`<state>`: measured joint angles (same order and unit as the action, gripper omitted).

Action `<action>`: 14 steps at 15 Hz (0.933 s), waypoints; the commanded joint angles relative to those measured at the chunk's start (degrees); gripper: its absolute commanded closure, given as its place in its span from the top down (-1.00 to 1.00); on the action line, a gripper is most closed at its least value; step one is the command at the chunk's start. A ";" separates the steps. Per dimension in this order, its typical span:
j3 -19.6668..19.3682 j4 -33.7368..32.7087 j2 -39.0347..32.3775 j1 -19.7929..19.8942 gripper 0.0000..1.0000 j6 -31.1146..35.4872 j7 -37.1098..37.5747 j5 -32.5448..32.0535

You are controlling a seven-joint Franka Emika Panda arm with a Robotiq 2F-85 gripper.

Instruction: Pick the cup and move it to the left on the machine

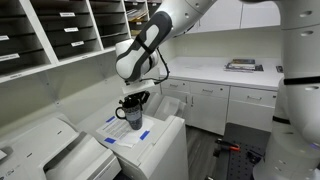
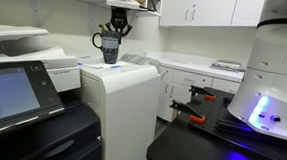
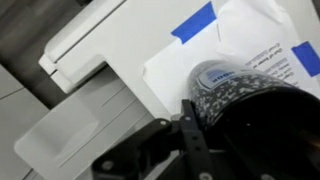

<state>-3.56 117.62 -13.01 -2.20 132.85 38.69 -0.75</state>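
The Robotiq gripper [image 1: 133,101] hangs from the white arm with its fingers pointing straight down, clamped on the rim of the small dark navy mug with a loop handle [image 1: 136,120], which sits directly beneath it. The mug is over the flat top of the large boxy light-grey printer [image 1: 168,135]; in both exterior views its base meets that top or hangs just above it, and I cannot tell which. In the wrist view a black finger [image 3: 190,125] presses against the mug's patterned wall. Under the gripper and spreading out beside it lies a white printed sheet of paper [image 3: 250,45], held at its edges by strips of blue tape [image 3: 195,22]. Behind the gripper in an exterior view run white base cabinets [image 1: 215,105] under a pale countertop, and rows of white pigeonhole shelves [image 1: 50,35] rise above it to one side.
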 commanded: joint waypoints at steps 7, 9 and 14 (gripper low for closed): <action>3.80 2.49 5.34 -3.99 -0.95 1.36 1.14 0.54; 4.70 2.06 4.55 -4.95 -0.95 1.14 1.53 0.18; 5.18 0.77 1.81 -6.68 -0.95 0.34 3.56 -1.09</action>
<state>1.89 119.65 -10.31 -8.36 133.04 40.00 -0.83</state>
